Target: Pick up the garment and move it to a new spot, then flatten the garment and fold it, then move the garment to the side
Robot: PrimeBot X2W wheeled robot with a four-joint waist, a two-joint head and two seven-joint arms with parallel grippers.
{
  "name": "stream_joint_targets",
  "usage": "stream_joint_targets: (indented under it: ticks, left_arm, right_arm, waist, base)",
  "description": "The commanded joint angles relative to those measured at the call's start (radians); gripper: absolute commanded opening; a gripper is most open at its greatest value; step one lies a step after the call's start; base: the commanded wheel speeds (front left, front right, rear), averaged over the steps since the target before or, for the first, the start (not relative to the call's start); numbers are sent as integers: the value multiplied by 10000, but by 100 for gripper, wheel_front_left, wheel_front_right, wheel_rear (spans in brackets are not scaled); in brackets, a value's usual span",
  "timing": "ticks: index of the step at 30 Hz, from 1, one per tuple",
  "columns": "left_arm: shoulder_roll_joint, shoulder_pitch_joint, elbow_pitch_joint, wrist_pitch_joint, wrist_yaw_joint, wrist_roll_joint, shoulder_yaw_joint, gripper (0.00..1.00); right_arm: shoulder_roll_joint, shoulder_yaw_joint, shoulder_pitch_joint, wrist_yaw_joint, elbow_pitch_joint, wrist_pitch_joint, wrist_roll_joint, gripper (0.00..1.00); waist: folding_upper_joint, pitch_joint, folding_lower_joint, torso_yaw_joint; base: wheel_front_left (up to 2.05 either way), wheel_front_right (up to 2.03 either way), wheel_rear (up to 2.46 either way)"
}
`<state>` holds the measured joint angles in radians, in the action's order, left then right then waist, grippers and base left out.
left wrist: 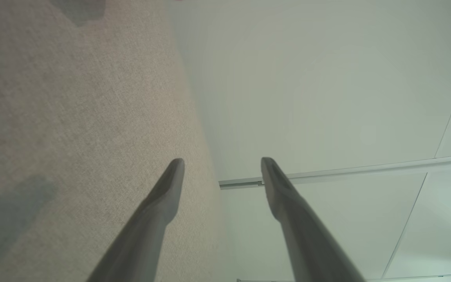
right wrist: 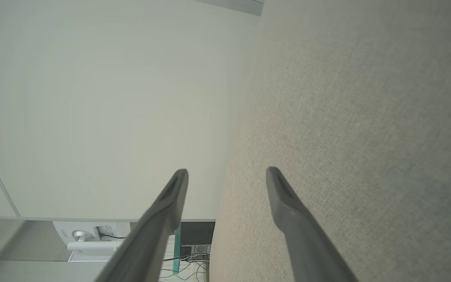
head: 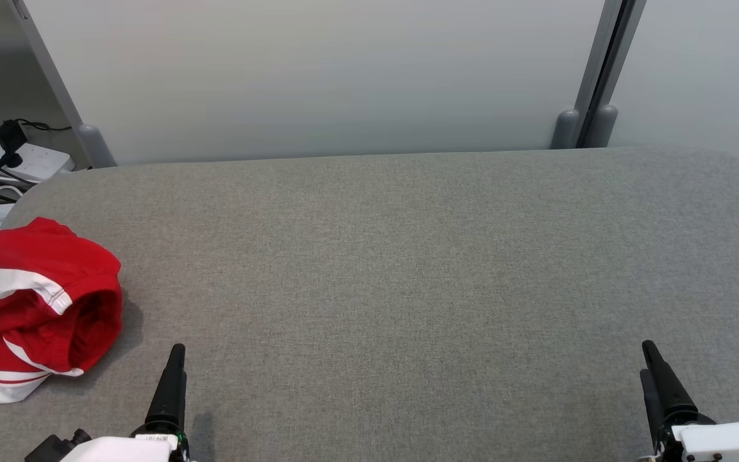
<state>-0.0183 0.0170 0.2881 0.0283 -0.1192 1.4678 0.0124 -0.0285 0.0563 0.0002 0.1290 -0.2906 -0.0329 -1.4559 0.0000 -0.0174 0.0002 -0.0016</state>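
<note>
Clearly the red garment point(head: 36, 301) sits bunched at the near left of the surface point(head: 408, 289); left gripper point(left wrist: 222, 164) and right gripper point(right wrist: 227, 174) stand open, empty. Best to reach left and pinch a thick fold, not the trim

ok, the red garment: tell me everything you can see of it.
The garment is red soft-looking cloth with white bands and a white flap at its near end. It lies crumpled in a heap, one opening facing right, at the left end of the grey table, partly cut off by the picture's edge. In view, only the table touches it; the left gripper is apart from it.
</note>
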Motion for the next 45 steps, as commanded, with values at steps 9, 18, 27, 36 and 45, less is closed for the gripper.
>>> stream_joint_targets:
  ticks: [9,18,27,36,45]
  left_arm:
    - [-76,-447,-482,-339,-48,-1508,22,100]
    - [-95,-475,-631,-603,141,-3333,4,100]
    - [-121,-428,-751,-867,344,-4860,-235,100]
    - [-146,-406,-1017,-1130,586,-5981,-374,100]
    - [-169,-429,-1122,-1365,800,-6950,-461,100]
  right_arm:
    - [-143,-356,-331,7,578,383,1373,100]
    - [-152,-461,-360,8,661,647,2907,100]
    - [-147,-695,-342,9,902,911,4165,100]
    - [-229,-981,-345,10,1133,1174,5196,100]
    - [-265,-1165,-356,11,1253,1409,6107,100]
  waist:
    - [0,-58,-2,-3]
    - [0,-113,-2,-26]
    - [0,-157,-2,-57]
    - [0,-220,-2,-71]
    - [0,-295,-2,-102]
  base:
    - [0,0,0]
    - [0,0,0]
    - [0,0,0]
    - [0,0,0]
    - [0,0,0]
